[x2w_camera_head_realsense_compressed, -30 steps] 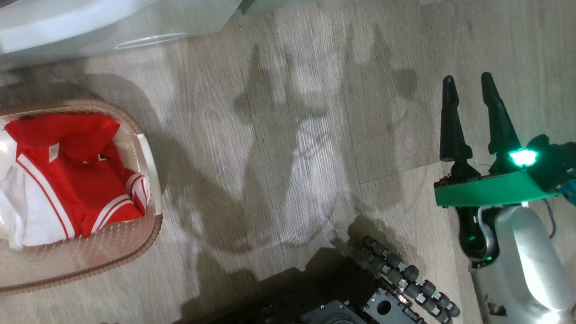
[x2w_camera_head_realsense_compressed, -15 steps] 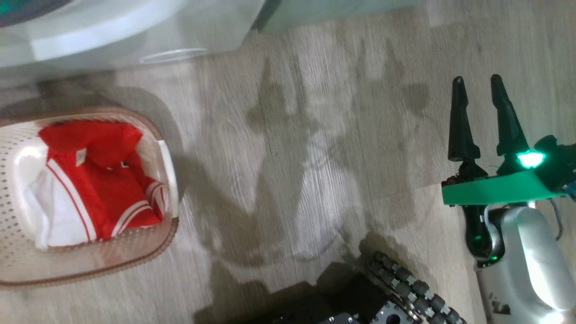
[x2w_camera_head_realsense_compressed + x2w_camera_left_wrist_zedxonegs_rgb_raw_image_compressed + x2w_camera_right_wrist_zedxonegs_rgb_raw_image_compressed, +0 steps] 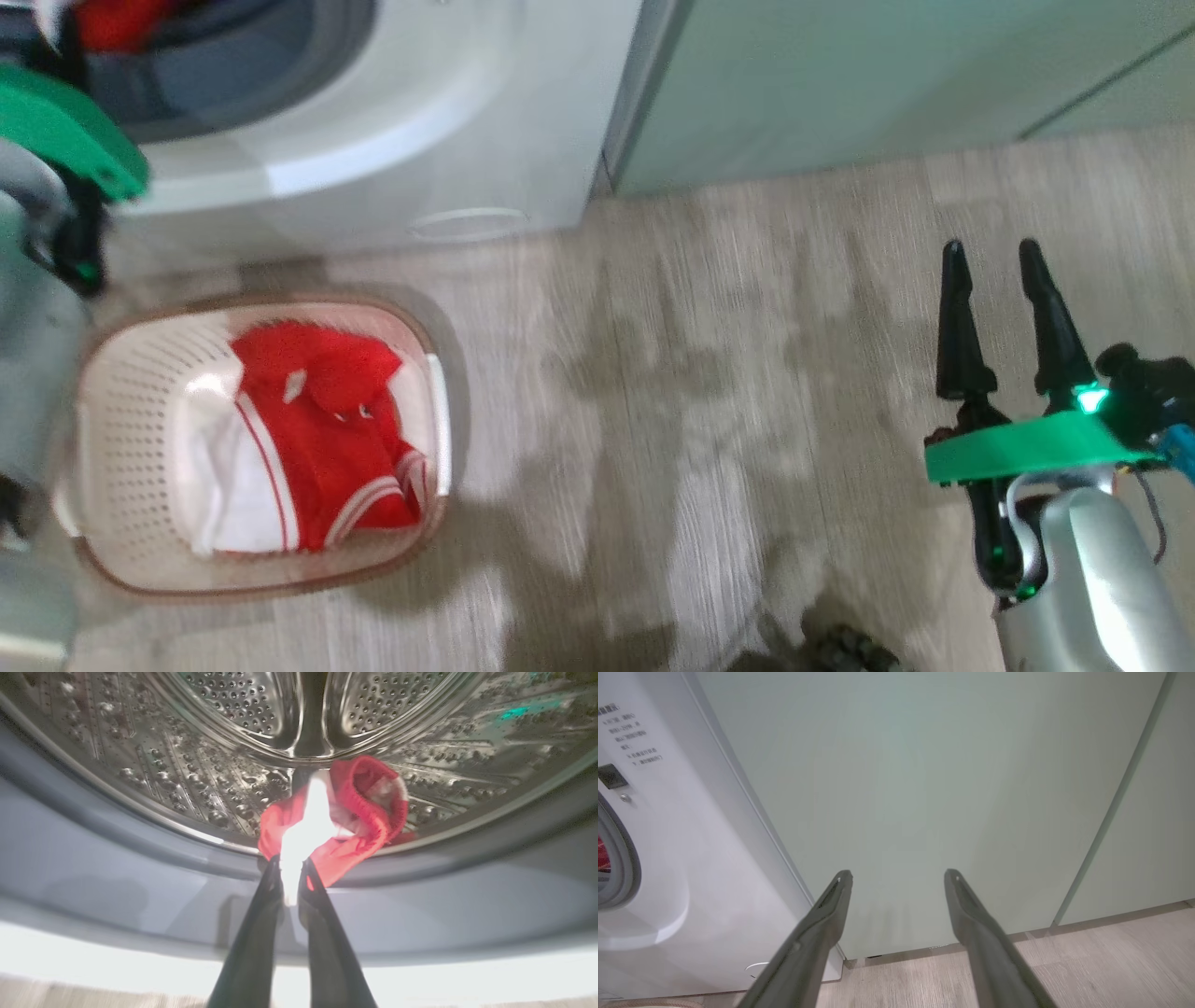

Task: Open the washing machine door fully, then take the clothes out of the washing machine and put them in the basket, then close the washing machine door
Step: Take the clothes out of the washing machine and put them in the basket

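Well, from my head I count one basket [image 3: 121,420] on the floor just before the washing machine [image 3: 420,121], long axis across my view, holding one heap of red-and-white clothes [image 3: 317,439], and far nearer my left arm [image 3: 33,210] than my right gripper [image 3: 990,252], whose fingers stand apart. Along my left wrist, the left gripper [image 3: 290,868] is clamped on one red garment [image 3: 359,812] at the steel drum's [image 3: 187,779] lip, so I judge the basket lies below it. My right wrist faces a pale green cabinet [image 3: 924,765], claw empty.

The washing machine [image 3: 439,112] is cut off at the head view's top edge, the printed text [image 3: 637,735] on its front is too small to read, and glare at its drum mouth hides where the left gripper [image 3: 290,862] meets the clothes [image 3: 366,812].
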Robot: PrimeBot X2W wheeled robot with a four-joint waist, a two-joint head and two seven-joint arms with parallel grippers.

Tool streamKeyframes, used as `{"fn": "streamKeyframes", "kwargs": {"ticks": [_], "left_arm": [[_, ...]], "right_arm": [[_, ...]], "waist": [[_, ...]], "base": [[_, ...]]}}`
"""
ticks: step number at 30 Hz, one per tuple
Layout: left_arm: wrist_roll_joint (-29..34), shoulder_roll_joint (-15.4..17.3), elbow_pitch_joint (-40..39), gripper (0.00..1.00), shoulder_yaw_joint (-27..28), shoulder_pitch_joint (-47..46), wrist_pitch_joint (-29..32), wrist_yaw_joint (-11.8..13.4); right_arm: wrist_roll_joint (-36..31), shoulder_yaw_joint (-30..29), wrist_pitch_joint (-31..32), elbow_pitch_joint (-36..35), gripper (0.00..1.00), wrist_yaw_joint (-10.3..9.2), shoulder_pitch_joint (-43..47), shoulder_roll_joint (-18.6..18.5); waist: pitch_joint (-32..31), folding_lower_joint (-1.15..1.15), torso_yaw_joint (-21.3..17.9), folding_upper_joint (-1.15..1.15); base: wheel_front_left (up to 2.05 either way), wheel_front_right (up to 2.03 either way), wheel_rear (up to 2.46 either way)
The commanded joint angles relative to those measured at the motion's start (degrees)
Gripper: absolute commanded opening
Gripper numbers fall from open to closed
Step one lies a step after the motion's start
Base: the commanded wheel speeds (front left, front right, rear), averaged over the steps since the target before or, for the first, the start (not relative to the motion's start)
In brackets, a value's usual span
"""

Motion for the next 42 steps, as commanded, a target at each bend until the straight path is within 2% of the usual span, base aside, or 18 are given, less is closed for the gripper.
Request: {"fn": "streamKeyframes", "kwargs": {"ticks": [1,7,14,18,23,27,33,39,42], "left_arm": [[-0.3,1.7,-1.1,0.0,0.6,0.5,-0.9,-0.3],[0.1,0.6,-2.5,0.0,-0.4,7.6,-4.0,-0.3],[3.2,-0.7,-5.7,0.0,-2.8,16.4,-4.8,-0.2],[4.8,-1.6,-6.9,0.0,-4.4,22.3,-4.8,0.6],[7.1,-1.4,-8.0,0.0,-6.4,29.3,-4.9,2.9],[7.4,-1.6,-8.3,0.0,-7.8,34.0,-4.0,3.2],[9.4,-1.4,-6.9,0.0,-10.7,37.7,-1.5,5.4],[9.0,-1.8,-4.0,0.0,-11.9,38.9,3.5,4.6],[8.1,-2.6,-2.3,0.0,-12.3,39.6,7.2,2.9]], "right_arm": [[-0.4,0.8,-0.3,-1.1,1.0,0.37,1.7,0.0],[-0.7,0.8,-0.3,-0.1,1.0,0.37,3.9,0.0],[-0.6,0.4,-0.3,1.0,1.0,0.37,7.1,0.0],[-0.3,0.3,-0.3,1.4,1.0,0.37,8.5,0.0],[0.2,0.4,-0.3,1.8,1.0,0.37,9.8,-0.1],[0.4,0.3,-0.3,1.8,1.0,0.37,10.4,-0.2],[0.6,0.6,-0.3,1.6,1.0,0.37,10.2,-0.4],[0.6,1.2,-0.3,1.3,1.0,0.37,8.4,-0.5],[0.5,1.2,-0.3,1.2,1.0,0.37,7.9,-0.6]], "waist": [[-5.1,0.0,2.7,0.0],[-11.2,0.0,4.0,0.0],[-16.8,0.0,5.5,0.0],[-19.3,0.0,6.2,0.0],[-21.7,0.0,6.6,0.0],[-22.5,0.0,7.0,0.0],[-22.1,0.0,7.2,0.0],[-19.9,0.0,6.2,0.0],[-19.0,0.0,5.5,0.0]], "base": [[0.0,0.0,0.0],[0.0,0.0,0.0],[0.0,0.0,0.0],[0.0,0.0,0.0],[0.0,0.0,0.0],[0.0,0.0,0.0],[0.0,0.0,0.0],[0.0,0.0,0.0],[0.0,0.0,0.0]]}}
